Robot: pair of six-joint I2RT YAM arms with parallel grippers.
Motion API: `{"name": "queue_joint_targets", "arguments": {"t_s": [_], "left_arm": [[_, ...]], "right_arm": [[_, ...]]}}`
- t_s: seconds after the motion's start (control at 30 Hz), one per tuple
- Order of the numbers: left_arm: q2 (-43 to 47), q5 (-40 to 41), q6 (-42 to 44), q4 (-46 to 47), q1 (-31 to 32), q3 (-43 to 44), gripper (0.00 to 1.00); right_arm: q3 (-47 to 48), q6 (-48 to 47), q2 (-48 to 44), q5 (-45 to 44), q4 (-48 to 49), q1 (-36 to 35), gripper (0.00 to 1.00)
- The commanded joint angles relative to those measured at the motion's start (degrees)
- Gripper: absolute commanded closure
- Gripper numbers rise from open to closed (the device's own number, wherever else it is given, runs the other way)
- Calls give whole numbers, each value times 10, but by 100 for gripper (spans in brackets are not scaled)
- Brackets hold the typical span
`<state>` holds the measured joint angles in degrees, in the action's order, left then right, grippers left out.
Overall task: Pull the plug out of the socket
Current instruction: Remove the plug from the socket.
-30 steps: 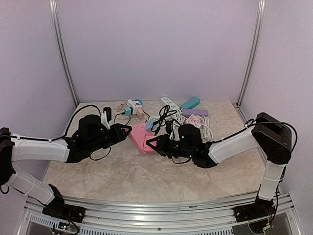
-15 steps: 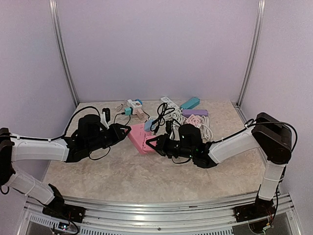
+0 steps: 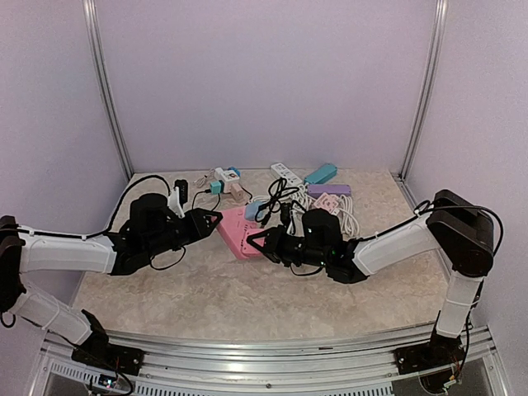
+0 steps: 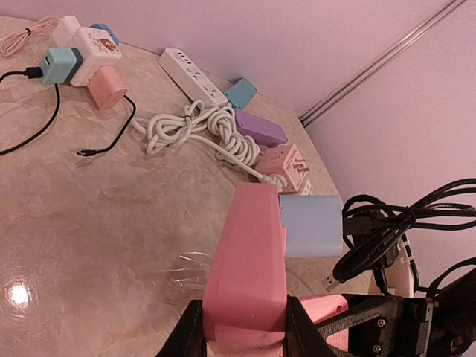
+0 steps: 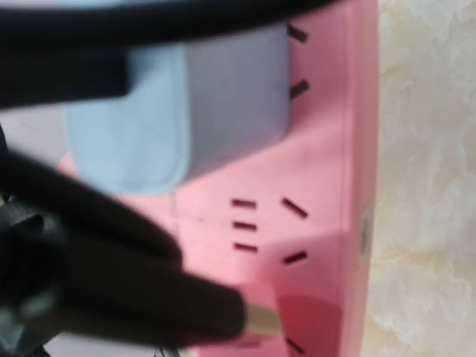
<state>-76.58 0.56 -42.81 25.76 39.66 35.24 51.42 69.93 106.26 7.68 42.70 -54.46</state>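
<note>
The left gripper [image 4: 245,332] is clenched on the near end of a pink rectangular plastic power strip [image 4: 249,253]. One black finger presses each long side, and the strip is held on edge above the beige marbled tabletop [image 4: 89,223]. In the top view the strip [image 3: 235,234] slants between the two arms, with the left gripper [image 3: 213,218] at its left end.

A pale blue boxy plastic plug [image 4: 311,225] is seated in the strip's socket face and sticks out sideways from it towards the right arm. The right wrist view shows the plug [image 5: 186,111] flush against the pink face, with several empty slot outlets below it. A bundle of looped black cables [image 4: 387,230] hangs just beside the plug on its far side. A blurred black cable ends in a small metal connector tip [image 5: 260,320], which lies over the lower part of the strip.

The right gripper [image 3: 254,238] sits close against the strip's near right edge, below the plug. Its jaws are drawn together. The wrist view is too blurred to show its fingers, so it may be pinching a cable, but that cannot be told.

Further back on the table lie a knotted white cord [image 4: 190,126], a long white power strip [image 4: 192,74] and a purple block-shaped strip [image 4: 260,128].
</note>
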Motion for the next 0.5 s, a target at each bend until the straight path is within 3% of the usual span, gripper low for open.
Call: {"name": "queue_joint_targets", "arguments": {"t_s": [0.0,0.23,0.47], "left_arm": [[23,28,78,19,-7,-14,75],[29,35,98,15,1,-14,76],[24,71,34,-15,1,0,76]], "right_arm": [[-16,-8,-20,-51,-36,22,100],[-15,-8,-19,-51,-37,24,100],[-16,-8,-17,-49,-35,23,100]]}}
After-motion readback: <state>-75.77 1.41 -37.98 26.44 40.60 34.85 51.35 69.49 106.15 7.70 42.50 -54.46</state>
